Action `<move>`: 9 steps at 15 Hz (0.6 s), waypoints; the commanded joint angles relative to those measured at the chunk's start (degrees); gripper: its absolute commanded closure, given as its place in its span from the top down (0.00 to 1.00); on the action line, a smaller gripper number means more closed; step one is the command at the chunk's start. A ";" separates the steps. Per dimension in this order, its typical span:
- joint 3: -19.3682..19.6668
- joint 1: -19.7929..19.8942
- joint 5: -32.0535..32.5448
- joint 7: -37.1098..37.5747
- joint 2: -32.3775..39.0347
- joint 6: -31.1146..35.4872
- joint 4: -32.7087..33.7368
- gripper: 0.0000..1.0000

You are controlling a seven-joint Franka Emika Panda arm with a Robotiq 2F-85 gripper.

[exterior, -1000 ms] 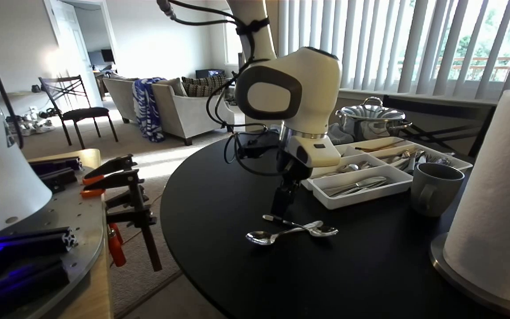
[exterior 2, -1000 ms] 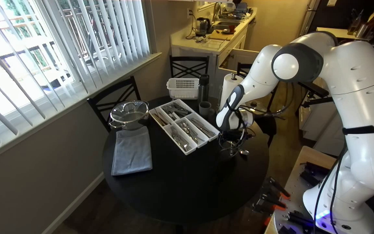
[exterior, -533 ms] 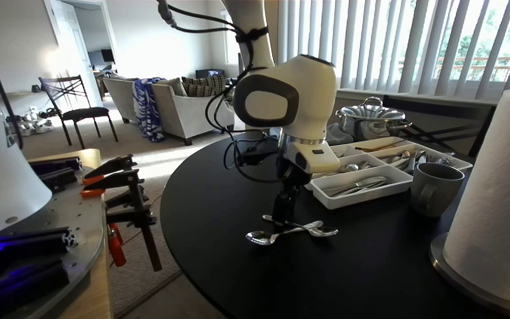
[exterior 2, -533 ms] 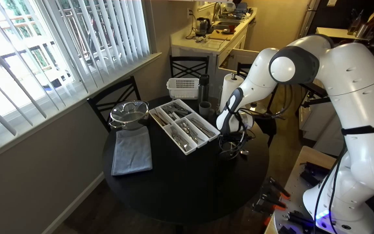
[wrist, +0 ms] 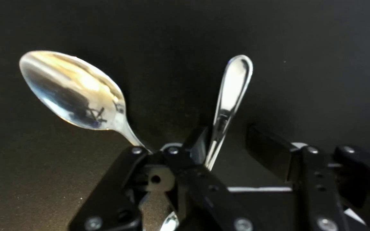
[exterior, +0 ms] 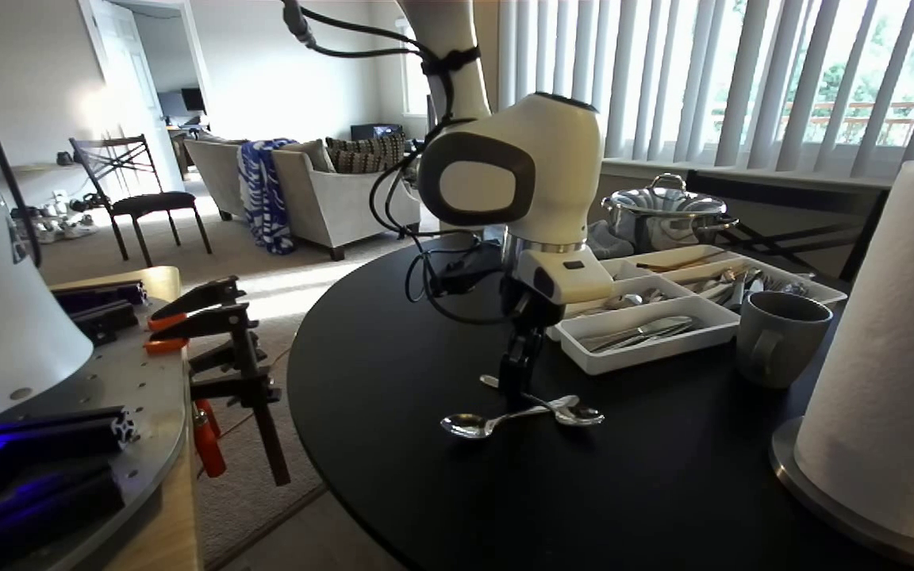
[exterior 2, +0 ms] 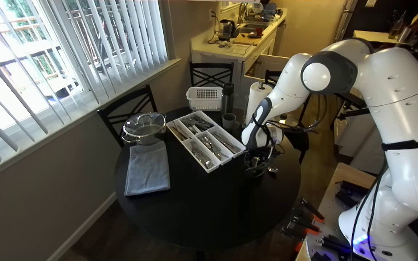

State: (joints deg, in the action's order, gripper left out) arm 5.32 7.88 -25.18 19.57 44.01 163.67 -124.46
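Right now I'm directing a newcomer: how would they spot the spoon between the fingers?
Find the round black table, then its white cutlery tray. Near that, a metal spoon crosses another spoon. The first's handle sits between the open fingers, its bowl nearer the paper towel roll.

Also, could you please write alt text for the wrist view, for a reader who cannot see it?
An open black gripper has a silver spoon handle between its fingers, nearer the finger at picture left. Another spoon's shiny bowl shows at upper left, on the dark tabletop.

Black table (exterior: 624, 500): crossed spoons (exterior: 577, 415), cutlery tray (exterior: 651, 347), mug (exterior: 786, 341).
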 commanded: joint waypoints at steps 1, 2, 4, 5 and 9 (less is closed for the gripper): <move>-0.54 0.49 0.54 -0.37 0.27 2.17 -1.42 0.08; -0.85 0.95 0.22 -0.52 0.19 2.29 -1.65 0.03; -1.22 1.58 -0.25 -0.68 -0.16 2.92 -2.50 0.00; -1.26 1.65 -0.40 -0.64 -0.55 3.51 -3.17 0.00; -1.08 0.61 -0.48 0.08 -2.69 8.17 -6.80 0.02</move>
State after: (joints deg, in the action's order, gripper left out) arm 4.89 8.32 -25.24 19.57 43.78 167.56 -126.49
